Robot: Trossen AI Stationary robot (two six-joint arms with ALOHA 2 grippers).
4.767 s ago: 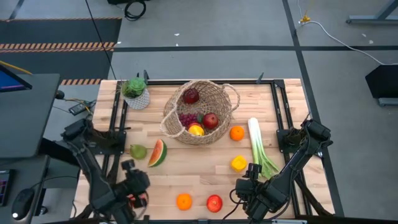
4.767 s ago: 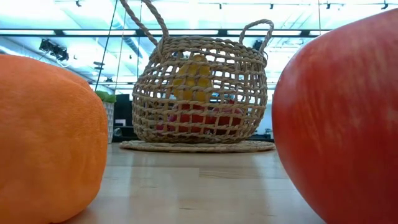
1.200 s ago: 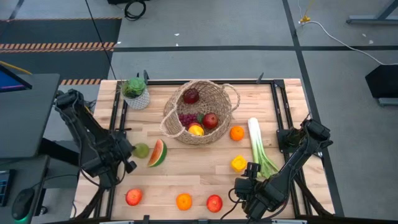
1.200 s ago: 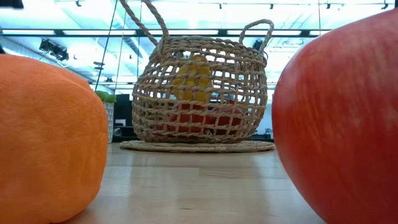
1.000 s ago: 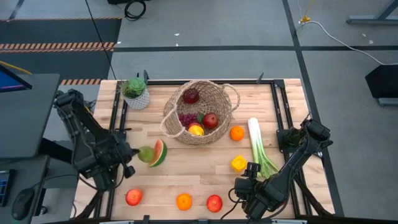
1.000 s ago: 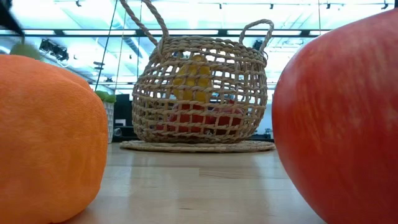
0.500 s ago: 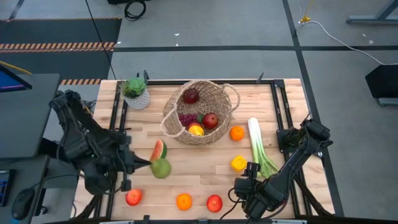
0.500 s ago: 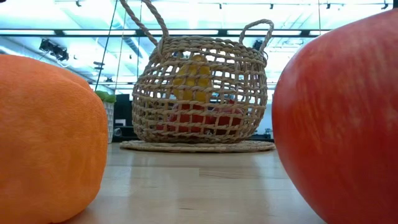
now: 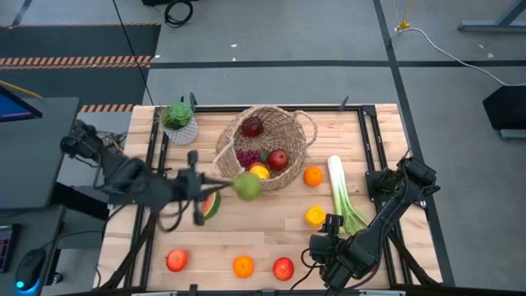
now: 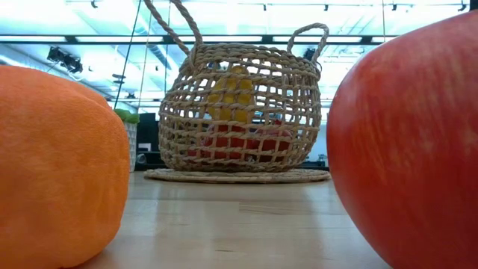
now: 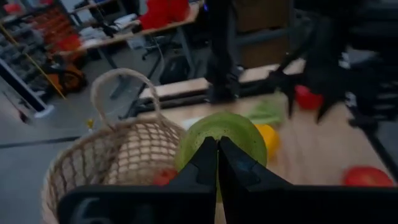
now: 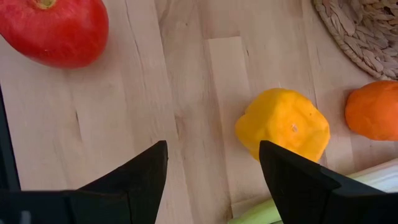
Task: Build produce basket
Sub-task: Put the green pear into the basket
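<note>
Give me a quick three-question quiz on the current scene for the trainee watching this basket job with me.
1. True or false: the left gripper has its jaws shut on the green pear.
2. Which is inside the basket? A) the leek B) a red apple C) the watermelon slice
3. Fill in: the right gripper waits near the table's front edge with its jaws ____.

Key: 1 true. 2 B. 3 open.
</note>
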